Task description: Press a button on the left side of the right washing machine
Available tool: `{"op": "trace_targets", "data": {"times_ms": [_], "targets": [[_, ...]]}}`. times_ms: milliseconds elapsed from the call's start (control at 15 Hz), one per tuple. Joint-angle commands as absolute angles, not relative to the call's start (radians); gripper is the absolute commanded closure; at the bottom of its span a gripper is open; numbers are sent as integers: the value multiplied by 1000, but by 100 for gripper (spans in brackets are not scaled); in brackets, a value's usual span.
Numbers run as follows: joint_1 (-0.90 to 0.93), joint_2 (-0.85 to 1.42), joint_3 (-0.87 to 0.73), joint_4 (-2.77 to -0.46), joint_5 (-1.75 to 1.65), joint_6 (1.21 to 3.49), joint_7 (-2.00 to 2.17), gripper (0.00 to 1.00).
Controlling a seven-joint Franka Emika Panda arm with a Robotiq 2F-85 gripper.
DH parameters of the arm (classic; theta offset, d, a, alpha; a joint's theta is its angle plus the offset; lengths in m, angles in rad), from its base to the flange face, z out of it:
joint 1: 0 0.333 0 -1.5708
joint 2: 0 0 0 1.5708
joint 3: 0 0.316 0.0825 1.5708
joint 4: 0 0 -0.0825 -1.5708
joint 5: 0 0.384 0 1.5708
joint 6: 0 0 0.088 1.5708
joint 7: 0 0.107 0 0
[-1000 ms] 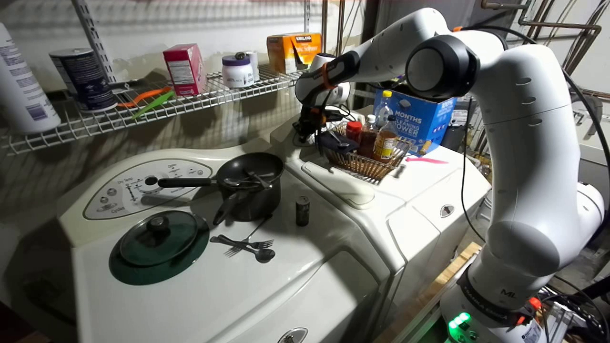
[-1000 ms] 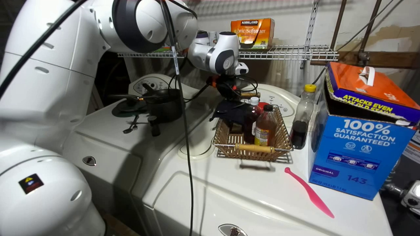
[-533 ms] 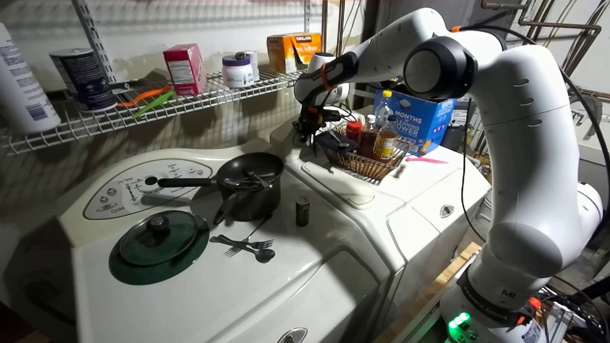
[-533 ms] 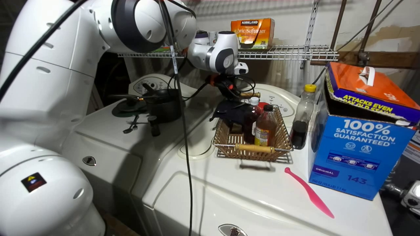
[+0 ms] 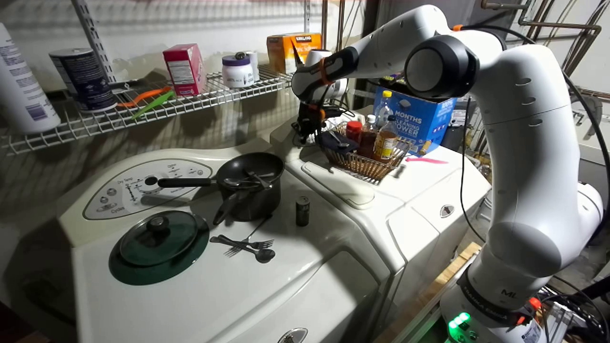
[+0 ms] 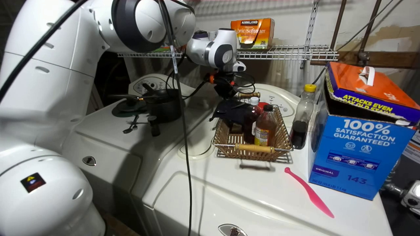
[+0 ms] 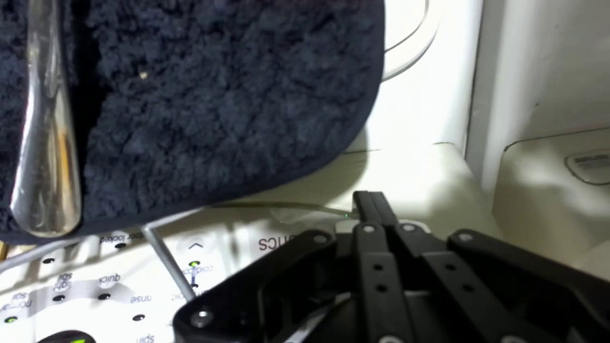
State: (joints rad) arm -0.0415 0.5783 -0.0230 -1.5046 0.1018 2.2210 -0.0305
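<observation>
The right washing machine [image 6: 249, 190] is white and glossy; it also shows in an exterior view [image 5: 443, 178]. Its curved rear control panel [image 6: 283, 102] stands behind a basket, which hides much of its left side. In the wrist view, the panel [image 7: 119, 305] has upside-down lettering and small green lights at lower left. My gripper [image 7: 374, 202] is shut and empty, its tips over the cream surface at the end of the panel. I cannot tell if they touch it. In both exterior views the gripper [image 5: 305, 131] [image 6: 225, 91] is at the panel's left end, behind the basket.
The basket [image 6: 252, 154] holds bottles and a dark cloth [image 7: 228, 105] with a metal utensil [image 7: 47, 190]. A yellow-capped bottle [image 6: 302, 118] and blue box [image 6: 357, 157] stand right of it. A wire shelf [image 5: 209, 102] runs above. A pot [image 5: 250, 200] sits on the left machine.
My wrist and gripper have risen slightly and shifted a little away from the basket. The basket's rear handle shows more. The other objects have not moved.
</observation>
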Motion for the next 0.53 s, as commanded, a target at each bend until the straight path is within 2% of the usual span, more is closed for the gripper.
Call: {"op": "trace_targets", "data": {"times_ms": [0,200,267,333,467], "targets": [[-66,516,15,-1542,110,2128,-124,100],[-57,452,1,-1602,94,2098,-119,100],[-58,420,-3,-1633,92,2085,-113,74],[-49,393,-18,-1659,74,2072,-82,73],[-43,318,-32,-1731,46,2071,-70,60]]}}
